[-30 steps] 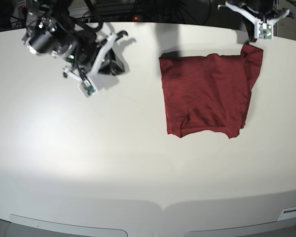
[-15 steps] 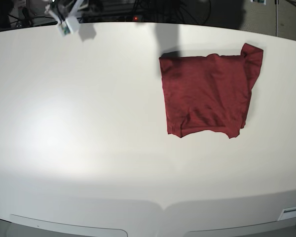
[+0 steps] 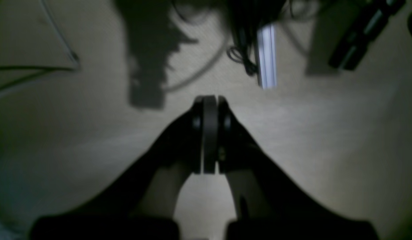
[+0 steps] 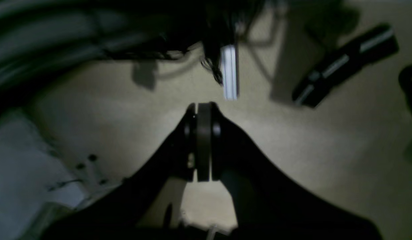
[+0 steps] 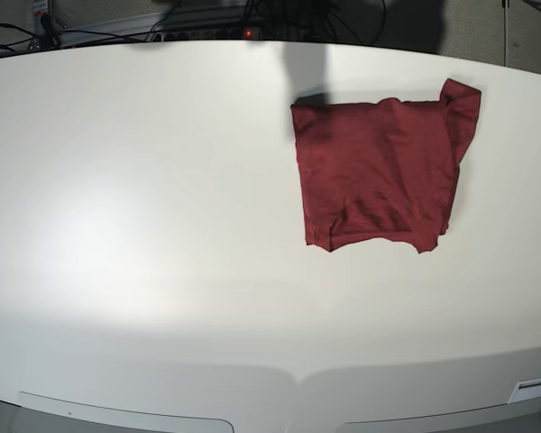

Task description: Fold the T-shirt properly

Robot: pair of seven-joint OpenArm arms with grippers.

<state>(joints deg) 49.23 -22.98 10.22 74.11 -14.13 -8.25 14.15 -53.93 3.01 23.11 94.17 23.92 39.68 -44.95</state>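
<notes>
The dark red soft knit T-shirt (image 5: 379, 171) lies folded into a rough rectangle on the white table (image 5: 144, 225), toward its far right in the base view, one corner turned up at the upper right. The left gripper (image 3: 210, 133) is clenched, pads pressed together with nothing between them. The right gripper (image 4: 203, 141) is likewise clenched empty. Both wrist views are dim and blurred, showing beige floor and dark cables (image 3: 239, 50).

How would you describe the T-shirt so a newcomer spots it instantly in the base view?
Start from the wide white table and look to its far right part. There lies the T-shirt, folded to a rough rectangle, one corner sticking up at its far right. It is the only dark red cloth there.
</notes>
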